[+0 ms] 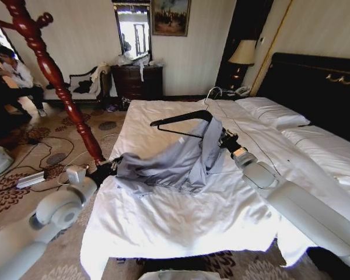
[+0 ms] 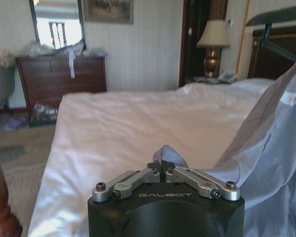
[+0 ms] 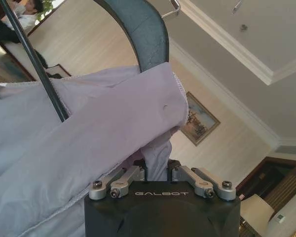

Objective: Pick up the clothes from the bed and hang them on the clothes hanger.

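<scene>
The clothes (image 1: 175, 166), a light grey-blue jacket, hang stretched above the bed (image 1: 181, 224) between my two grippers. My left gripper (image 1: 112, 166) is at the bed's left edge, shut on a fold of the jacket (image 2: 271, 148); the pinch shows at the left gripper (image 2: 163, 169) in its wrist view. The black clothes hanger (image 1: 181, 119) is held up over the bed, one shoulder inside the jacket. My right gripper (image 1: 224, 140) is shut at that covered end. In the right wrist view the hanger (image 3: 138, 29) runs under the fabric (image 3: 89, 128) down to the right gripper (image 3: 158, 168).
A red-brown wooden coat stand (image 1: 52, 76) rises close to my left arm beside the bed. Cables and a power strip (image 1: 32, 179) lie on the carpet at left. Pillows (image 1: 274, 111) and the black headboard (image 1: 315, 81) are at right; a dresser (image 1: 137, 81) stands against the far wall.
</scene>
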Available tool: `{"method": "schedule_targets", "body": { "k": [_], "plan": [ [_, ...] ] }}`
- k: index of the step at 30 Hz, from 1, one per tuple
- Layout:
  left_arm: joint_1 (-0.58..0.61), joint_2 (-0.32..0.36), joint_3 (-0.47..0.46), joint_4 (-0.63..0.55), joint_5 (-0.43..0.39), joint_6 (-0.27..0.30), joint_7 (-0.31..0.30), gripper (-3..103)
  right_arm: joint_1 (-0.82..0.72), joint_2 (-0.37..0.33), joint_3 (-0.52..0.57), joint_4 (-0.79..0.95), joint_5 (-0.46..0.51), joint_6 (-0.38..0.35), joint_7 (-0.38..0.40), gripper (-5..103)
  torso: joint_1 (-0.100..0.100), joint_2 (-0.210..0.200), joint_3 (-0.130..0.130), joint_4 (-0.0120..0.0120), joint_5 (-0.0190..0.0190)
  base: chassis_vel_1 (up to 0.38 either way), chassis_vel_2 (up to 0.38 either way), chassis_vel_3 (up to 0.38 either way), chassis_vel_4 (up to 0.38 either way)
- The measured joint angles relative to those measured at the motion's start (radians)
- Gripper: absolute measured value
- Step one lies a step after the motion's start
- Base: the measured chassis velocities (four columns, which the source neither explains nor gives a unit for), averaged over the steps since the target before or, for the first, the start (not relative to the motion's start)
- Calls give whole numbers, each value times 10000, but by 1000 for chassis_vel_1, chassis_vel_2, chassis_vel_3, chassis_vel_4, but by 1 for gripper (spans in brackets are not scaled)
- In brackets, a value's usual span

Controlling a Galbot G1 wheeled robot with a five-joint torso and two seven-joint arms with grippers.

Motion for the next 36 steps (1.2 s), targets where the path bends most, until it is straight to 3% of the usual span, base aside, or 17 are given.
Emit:
{"method": "schedule_targets", "body": {
  "k": [3,8,10,13,16,19,22,23,25,29,31,35,36],
  "plan": [
    [541,-263,214,14,483,-85,4,0,-73,84,-58,-50,-99,28,-7,18,-1,0,-1,-9,0,0,0,0,0],
    [2099,-609,572,45,2281,-303,552,0,-128,87,-111,-79,-204,116,-28,18,0,0,0,-2,-4,0,0,0,0],
    [2369,-621,626,-6,2465,-315,616,0,-128,80,-116,-72,-204,120,-29,18,-1,0,0,-3,-5,0,0,0,0],
    [3527,-537,875,-114,3592,-448,1105,0,-118,88,-191,-73,-225,146,-34,18,0,0,0,-2,-2,0,0,0,0],
    [3934,-419,915,-184,3976,-495,1292,0,-116,128,-226,-82,-239,147,-34,18,0,0,0,-4,-3,0,0,0,0],
    [4306,-262,775,-428,4284,-573,1452,16,-184,174,-221,-94,-294,152,-34,18,0,0,0,-4,-2,0,0,0,0],
    [4279,-230,674,-565,4208,-580,1433,22,-271,186,-161,-101,-315,163,-34,18,0,0,0,-4,-1,0,0,0,0],
    [4159,-221,623,-642,4025,-580,1397,32,-331,188,-125,-104,-339,179,-34,18,0,0,0,-4,-2,0,0,0,0],
    [4000,-214,596,-706,3803,-580,1348,32,-376,189,-103,-104,-361,189,-34,18,-1,0,0,-4,-1,0,0,0,0],
    [2989,-190,651,-930,2205,-489,1024,54,-479,193,-53,-104,-425,198,-33,18,1,0,1,-4,-1,0,0,0,0],
    [2705,-191,733,-942,1809,-429,895,54,-487,193,-47,-106,-428,199,-31,18,0,0,1,-5,-1,0,0,0,0],
    [1188,-353,1470,-473,247,-206,331,76,-496,110,-13,-91,-432,213,-27,18,1,-1,1,-5,-2,0,0,0,0],
    [1188,-353,1470,-473,247,-206,331,76,-496,110,-13,-91,-432,213,-27,18,1,-1,1,-5,-2,0,0,0,0]
  ]
}}
